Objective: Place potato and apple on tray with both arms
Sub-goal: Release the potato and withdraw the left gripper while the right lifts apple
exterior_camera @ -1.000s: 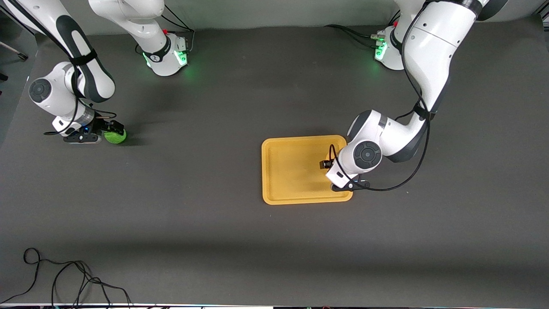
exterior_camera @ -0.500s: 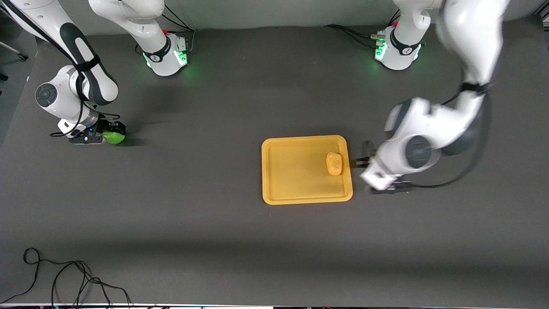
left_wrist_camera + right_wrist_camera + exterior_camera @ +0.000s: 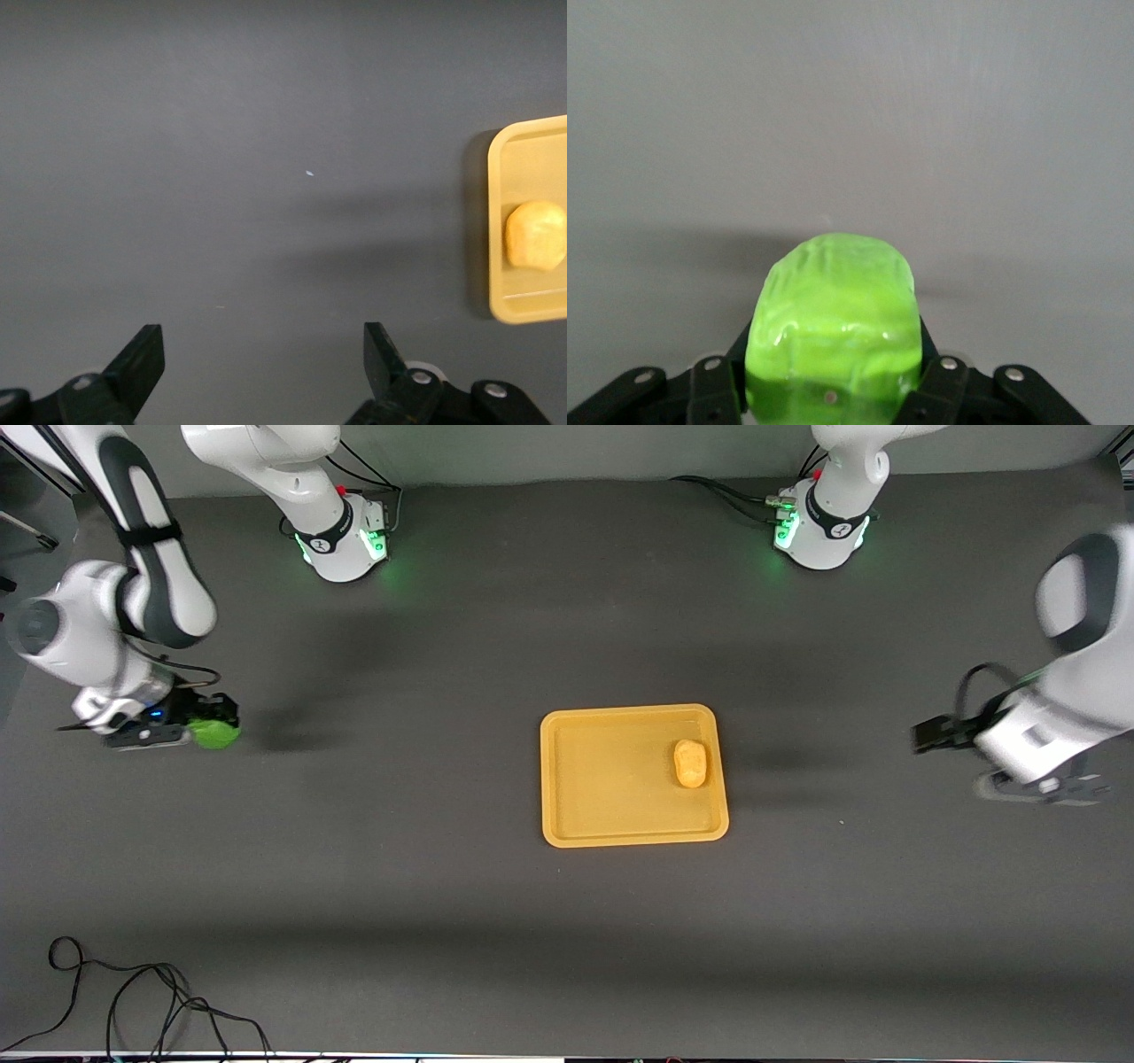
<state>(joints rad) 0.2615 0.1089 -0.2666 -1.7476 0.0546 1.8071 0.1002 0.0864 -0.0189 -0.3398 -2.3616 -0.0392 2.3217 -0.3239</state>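
Step in hand: you have the potato (image 3: 690,763) lying in the tray (image 3: 602,834), near the rim toward the left arm's end; by my reading the apple's half of the job is what's live now.
Apple: the apple (image 3: 215,732) sits squeezed between the fingers of the right claw (image 3: 205,724), over the bare worktop (image 3: 425,921) at the right arm's end, well apart from the tray. The right wrist view shows it pinched from both sides.
Right claw: closed on the apple.
Left claw: the left claw (image 3: 932,737) hangs with jaws wide apart and nothing in them, over the worktop at the left arm's end, clear of the tray; treat this arm as waiting.
Next move: you'd likely carry the apple across to the tray and lower it onto the bare part, away from the potato, before letting go.
Watch: a round fruit may roll on the flat tray floor, so release it low.
Around: a black cable (image 3: 133,1001) coils at the worktop's edge nearest the camera, off your path. Nothing stands between apple and tray.
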